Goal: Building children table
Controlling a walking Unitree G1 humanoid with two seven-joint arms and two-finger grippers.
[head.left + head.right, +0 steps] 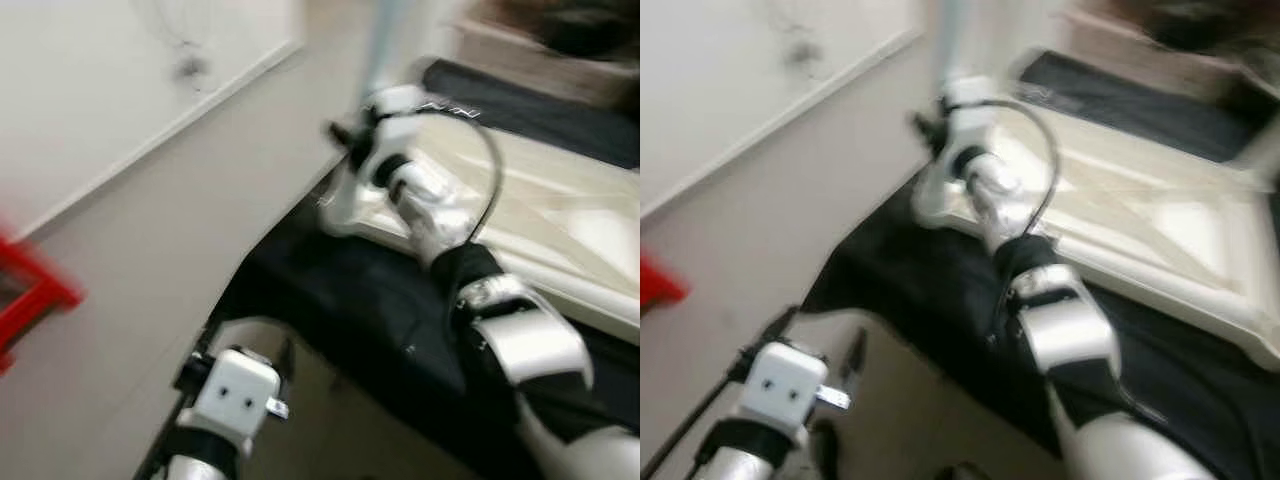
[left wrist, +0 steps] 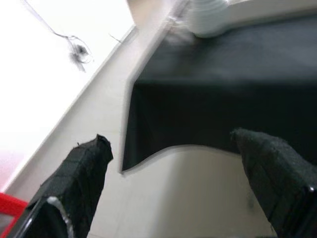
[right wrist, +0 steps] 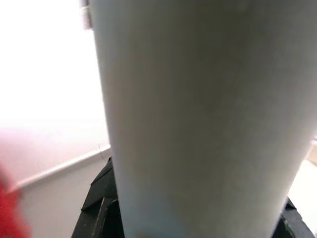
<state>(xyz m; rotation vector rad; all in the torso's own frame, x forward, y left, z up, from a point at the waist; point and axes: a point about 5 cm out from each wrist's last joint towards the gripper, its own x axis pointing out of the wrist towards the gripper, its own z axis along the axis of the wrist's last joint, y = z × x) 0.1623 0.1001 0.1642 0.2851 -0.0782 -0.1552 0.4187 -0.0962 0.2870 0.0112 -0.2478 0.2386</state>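
Your right pincer (image 1: 350, 135) is closed around the pale table leg (image 1: 382, 45), which stands upright at the corner socket (image 1: 340, 205) of the white tabletop (image 1: 540, 215) lying on the black cloth (image 1: 330, 290). Blur hides the joint, so it is probably not fully seated. Keep the leg vertical and press straight down. Your left pincer (image 2: 173, 178) hangs open, low over the floor (image 1: 180, 200).

No readable text, label, brand, number or sign anywhere. Too blurred to tell on the white tabletop (image 1: 560, 215) and the black cloth (image 2: 223, 94). Nothing legible on the pale leg (image 3: 203, 119) either.
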